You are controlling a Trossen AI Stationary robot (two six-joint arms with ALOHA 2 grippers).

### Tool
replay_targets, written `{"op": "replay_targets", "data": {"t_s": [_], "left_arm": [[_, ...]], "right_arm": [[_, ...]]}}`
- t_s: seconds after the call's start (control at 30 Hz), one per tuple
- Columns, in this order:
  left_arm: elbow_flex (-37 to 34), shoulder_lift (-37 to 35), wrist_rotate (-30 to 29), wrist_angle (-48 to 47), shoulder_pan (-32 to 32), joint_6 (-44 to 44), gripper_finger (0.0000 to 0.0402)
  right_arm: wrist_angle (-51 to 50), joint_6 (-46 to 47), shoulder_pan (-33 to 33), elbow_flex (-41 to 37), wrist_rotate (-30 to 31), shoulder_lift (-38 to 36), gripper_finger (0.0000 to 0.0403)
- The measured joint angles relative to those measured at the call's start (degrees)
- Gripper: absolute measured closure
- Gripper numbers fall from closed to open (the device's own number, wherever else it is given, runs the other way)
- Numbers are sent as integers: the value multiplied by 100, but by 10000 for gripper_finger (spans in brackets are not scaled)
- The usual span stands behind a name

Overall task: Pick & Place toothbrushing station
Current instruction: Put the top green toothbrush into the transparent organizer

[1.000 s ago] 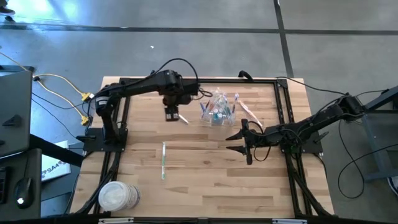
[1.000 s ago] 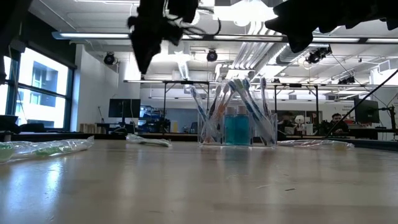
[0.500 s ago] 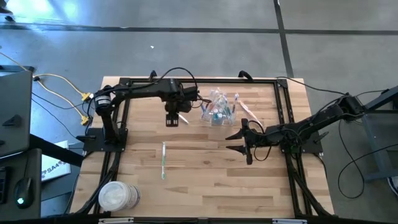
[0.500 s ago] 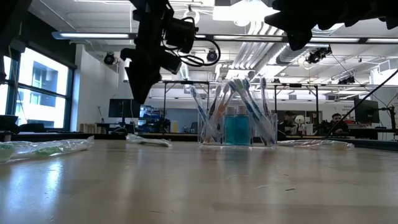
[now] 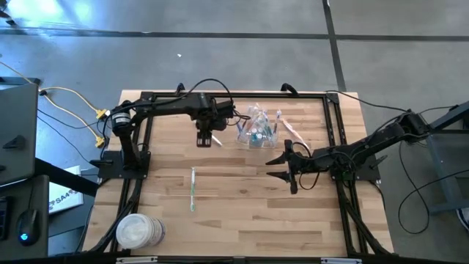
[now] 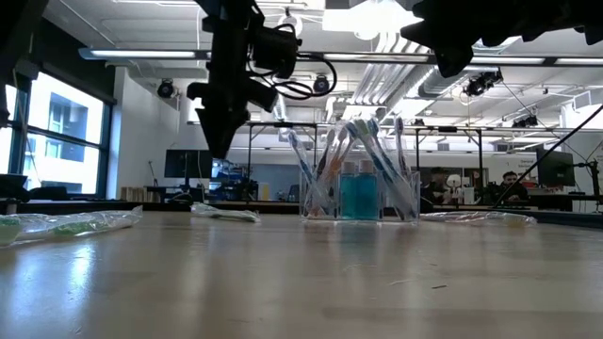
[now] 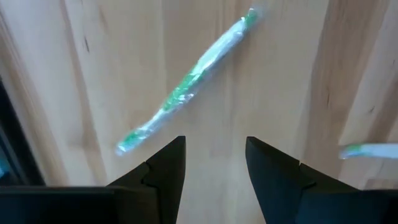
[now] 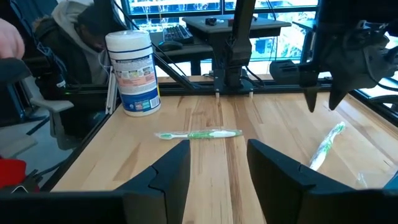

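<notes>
Left hand (image 5: 204, 140) hovering fingers apart over wrapped green toothbrush (image 7: 186, 90) beside cup (image 5: 256, 129); right hand (image 5: 281, 168) waiting, fingers apart.

- I look past my left gripper (image 7: 211, 163); its two dark fingers (image 7: 166, 165) stand apart with bare wood showing between them.
- A green-and-white toothbrush in a clear plastic wrapper (image 7: 186, 88) lies slantwise on the pale wooden plank table (image 7: 280, 68), beyond the fingertips.
- At one edge I see the tip of another wrapped brush (image 7: 368, 150).
</notes>
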Motion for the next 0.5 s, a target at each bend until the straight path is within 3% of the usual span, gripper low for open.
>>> {"op": "replay_targets", "data": {"t_s": [0.13, 0.5], "left_arm": [[0, 0, -11, 103, 7, 371, 238], [-608, -42, -10, 139, 57, 358, 238]], "right_arm": [[0, 2, 0, 0, 0, 0, 251], [-124, 19, 0, 0, 0, 0, 251]]}}
